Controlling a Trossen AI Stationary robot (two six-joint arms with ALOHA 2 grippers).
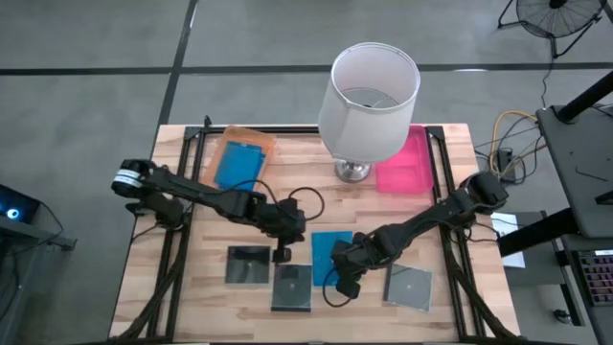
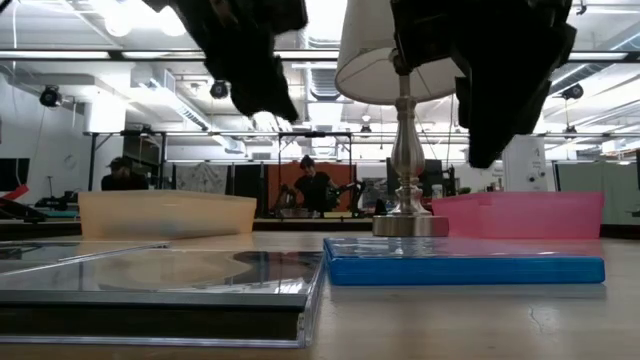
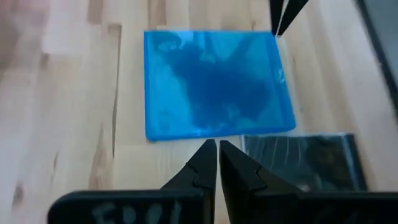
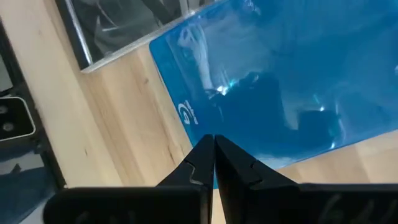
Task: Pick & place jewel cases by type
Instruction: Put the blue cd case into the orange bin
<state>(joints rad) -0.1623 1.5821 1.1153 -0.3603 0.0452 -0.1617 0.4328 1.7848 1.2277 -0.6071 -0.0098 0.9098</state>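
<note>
Wooden desk [image 1: 192, 287] under both arms: my right fingers [image 4: 213, 163] are pinched shut on nothing, just over the near edge of the blue jewel case [image 4: 292, 81]. My left fingers [image 3: 217, 163] are likewise shut and empty, that same case just ahead of them and a grey jewel case [image 3: 305, 163] beside them.

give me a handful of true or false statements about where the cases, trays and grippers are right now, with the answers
1. A bright blue rectangular jewel case lies inside the translucent orange tray. True.
2. The pink tray holds a dark square case. False: no case shows in it.
3. Both the left gripper and the right gripper are shut and hold nothing. True.
4. Three dark grey square jewel cases are stacked in one pile. False: they lie apart on the wooden table.
5. A second bright blue case lies flat on the table. True.
6. The white-shaded lamp has tipped over. False: it stands upright.
</note>
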